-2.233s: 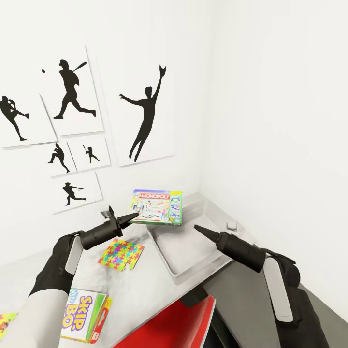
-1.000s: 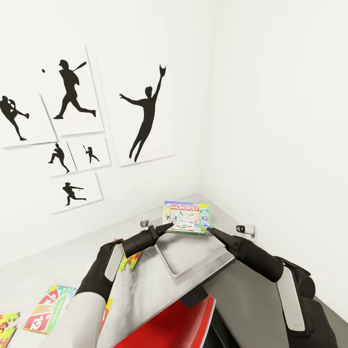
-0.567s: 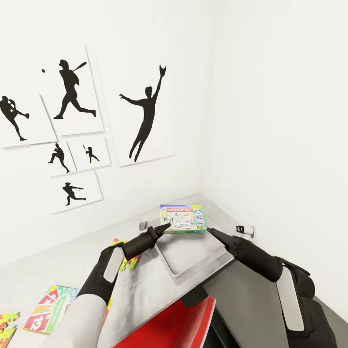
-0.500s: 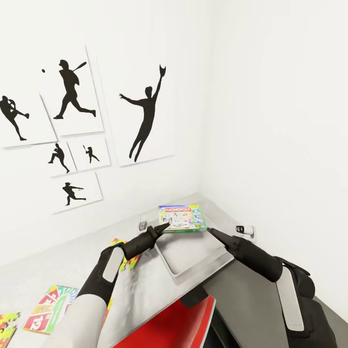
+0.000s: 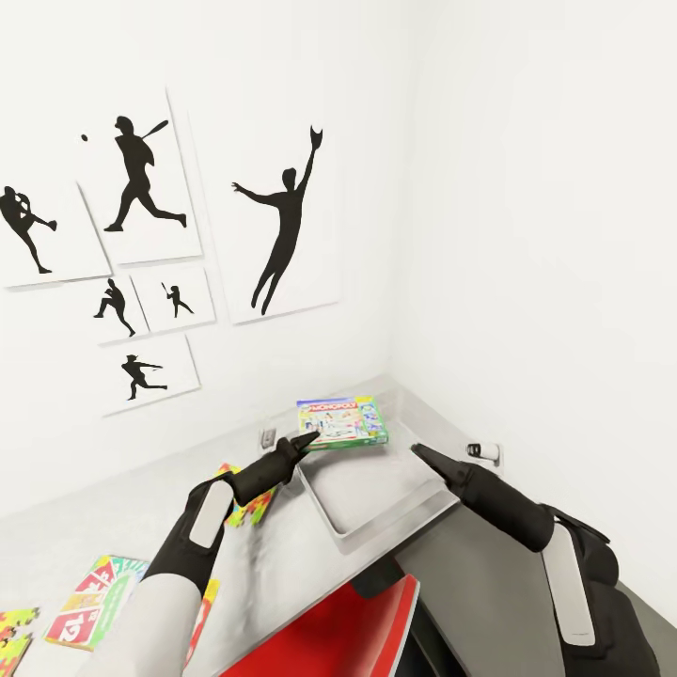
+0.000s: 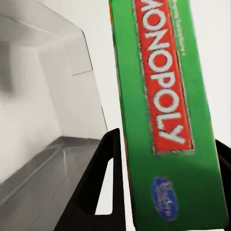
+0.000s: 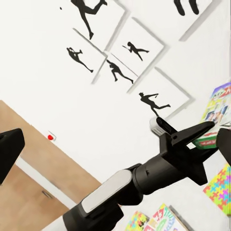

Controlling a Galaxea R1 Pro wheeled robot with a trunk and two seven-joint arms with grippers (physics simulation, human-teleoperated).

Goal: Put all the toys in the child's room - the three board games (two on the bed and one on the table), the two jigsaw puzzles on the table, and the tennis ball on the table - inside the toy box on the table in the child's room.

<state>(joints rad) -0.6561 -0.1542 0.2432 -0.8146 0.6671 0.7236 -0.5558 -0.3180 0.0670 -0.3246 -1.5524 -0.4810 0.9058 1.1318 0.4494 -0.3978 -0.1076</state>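
Fingers of the left gripper pinch the green edge of the Monopoly box, and in the left wrist view the dark fingers stand on either side of that box, so the grip is firm. From there, biggest first: the white wall carries the black athlete silhouette pictures, running above the whole back edge of the desk. That pale desk top stretches away to the corner of the room, and the toy box sits at its right end, a shallow grey tray with low sloping walls. The Monopoly box hangs level over the tray's far edge, close to the wall. A red chair back pokes up at the desk's near edge, just below the tray. The right gripper hovers over the tray's right rim, apart from the box; whether its fingers are parted or together, I cannot tell. Down at the desk's near left lies the Skip-Bo box. Beside the left arm, a jigsaw puzzle shows its multicoloured pattern, partly hidden by the wrist. Smallest of all, a second puzzle's corner peeks in at the left.
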